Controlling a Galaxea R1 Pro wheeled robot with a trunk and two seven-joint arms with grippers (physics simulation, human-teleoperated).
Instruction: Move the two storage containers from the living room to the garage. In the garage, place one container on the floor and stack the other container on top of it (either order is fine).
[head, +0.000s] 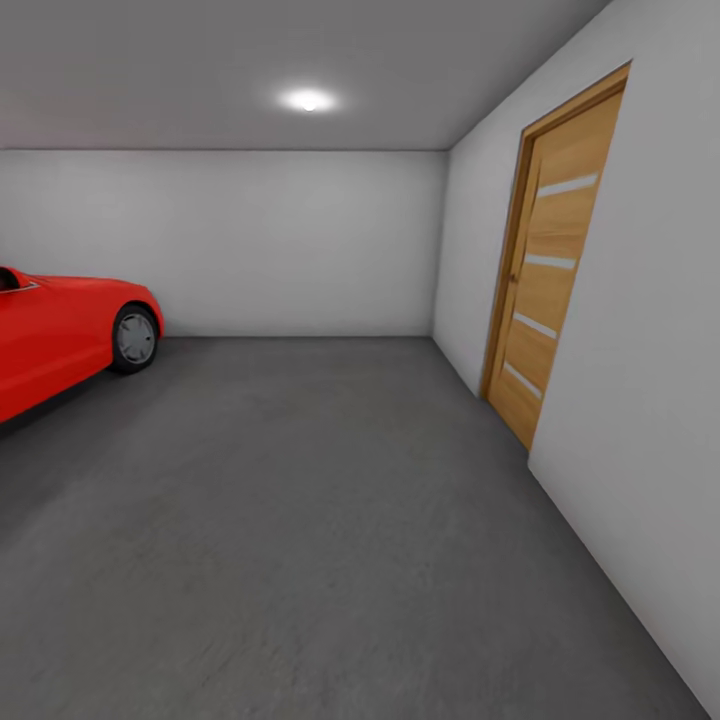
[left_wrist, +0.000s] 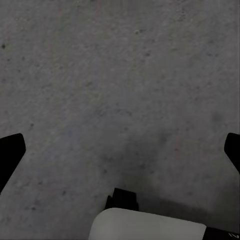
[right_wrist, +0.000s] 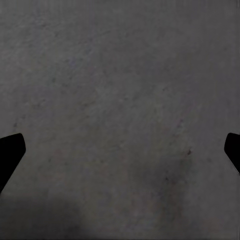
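A red car (head: 60, 335) is seen at the left edge of the head view, cut off by the frame, its front end and one wheel (head: 134, 338) with a silver hub in view; a round ceiling light (head: 308, 100) is lit at the upper centre; a pale grey back wall (head: 230, 245) is spread across the middle of the frame; a second pale wall (head: 640, 400) is run down the right side, and an orange-brown wooden door (head: 550, 265) with four pale horizontal strips is set into it, shut in its frame.
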